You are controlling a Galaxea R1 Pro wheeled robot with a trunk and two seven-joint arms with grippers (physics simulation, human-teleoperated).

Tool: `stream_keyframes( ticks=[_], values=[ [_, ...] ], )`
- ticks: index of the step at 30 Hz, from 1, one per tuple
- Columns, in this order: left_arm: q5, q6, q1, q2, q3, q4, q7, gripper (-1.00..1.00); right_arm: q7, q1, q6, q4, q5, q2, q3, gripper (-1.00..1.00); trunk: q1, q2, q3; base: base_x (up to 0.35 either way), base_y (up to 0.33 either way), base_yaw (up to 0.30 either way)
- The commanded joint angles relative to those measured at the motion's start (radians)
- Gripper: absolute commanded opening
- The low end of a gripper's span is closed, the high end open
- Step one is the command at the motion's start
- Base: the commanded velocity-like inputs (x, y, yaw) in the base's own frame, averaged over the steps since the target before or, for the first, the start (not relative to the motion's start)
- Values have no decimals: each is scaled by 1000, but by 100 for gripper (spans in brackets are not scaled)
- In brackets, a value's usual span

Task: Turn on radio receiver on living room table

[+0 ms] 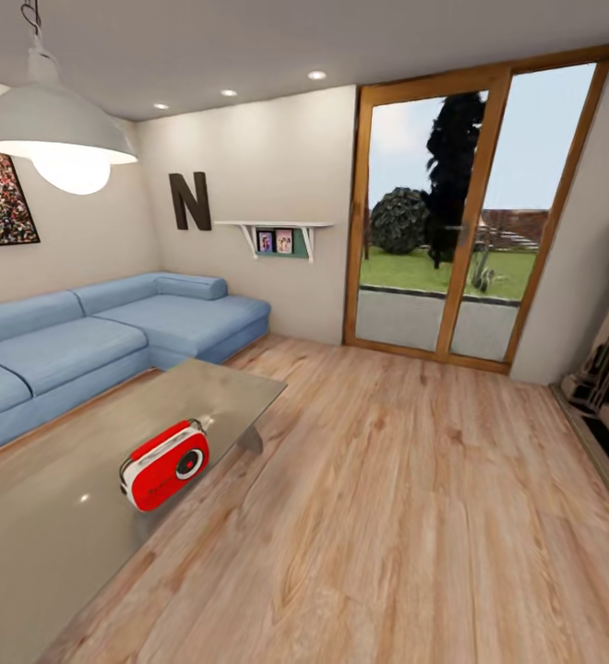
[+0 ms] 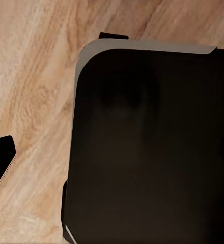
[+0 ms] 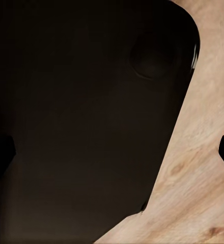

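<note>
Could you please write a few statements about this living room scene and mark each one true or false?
1. The radio receiver stands near the table's edge that faces the open floor. True.
2. The radio receiver is blue. False: it is red with white trim.
3. A blue sofa runs along the wall beyond the table. True.
4. The pendant lamp is off. False: it glows.
5. A pincer is touching the radio receiver. False: nothing touches it in the head view, and the wrist views look down at wood floor and a dark robot body.
6. A large letter N hangs on the wall beside a small shelf. True.
</note>
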Motion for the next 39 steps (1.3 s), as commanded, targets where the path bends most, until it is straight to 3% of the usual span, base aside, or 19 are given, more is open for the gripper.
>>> stream_keyframes(
  ticks=[1,39],
  values=[
    [0,-1,0,0,0,0,0,100,0,0,0,0,2,0,0,100,0,0,0,326,0,0],
    [0,-4,0,0,1,0,0,100,0,0,-1,0,-6,-1,0,100,0,0,0,326,0,0]
  ],
)
